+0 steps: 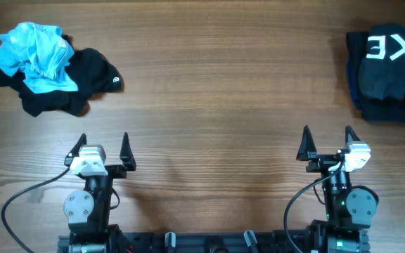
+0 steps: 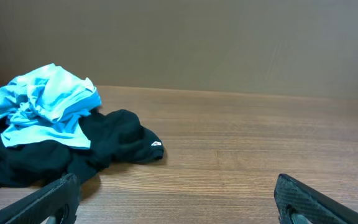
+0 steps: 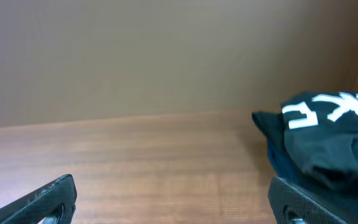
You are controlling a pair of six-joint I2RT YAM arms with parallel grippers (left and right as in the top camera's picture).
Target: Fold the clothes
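Both sets of jaws stand wide and hold nothing. The left gripper (image 1: 104, 144) sits low in the left of the overhead frame and the right gripper (image 1: 327, 140) low in the right. Both point up the frame over bare table (image 1: 216, 105).

The unfolded heap lies up and to the left of the left gripper, well apart from it and far across from the right one, so the left arm is the nearer. The heap is a blue shirt (image 1: 37, 53) bunched on top of a black shirt (image 1: 83, 81), which spreads out toward the lower right. Its long axis runs roughly across the frame. In the left wrist view the heap fills the left side, and the gap between the fingers faces bare wood. The reach would likely need a swing left as well as forward.

The lettered shirt (image 1: 392, 63) lies in the upper right, up and right of the right gripper. It looks folded already, with something dark bluish under it.

The frame's right edge cuts the lettered shirt off in both the overhead and right wrist views. The blue shirt hides much of the black cloth. I cannot tell whether that is one garment or several, nor where any collar or hem lies.
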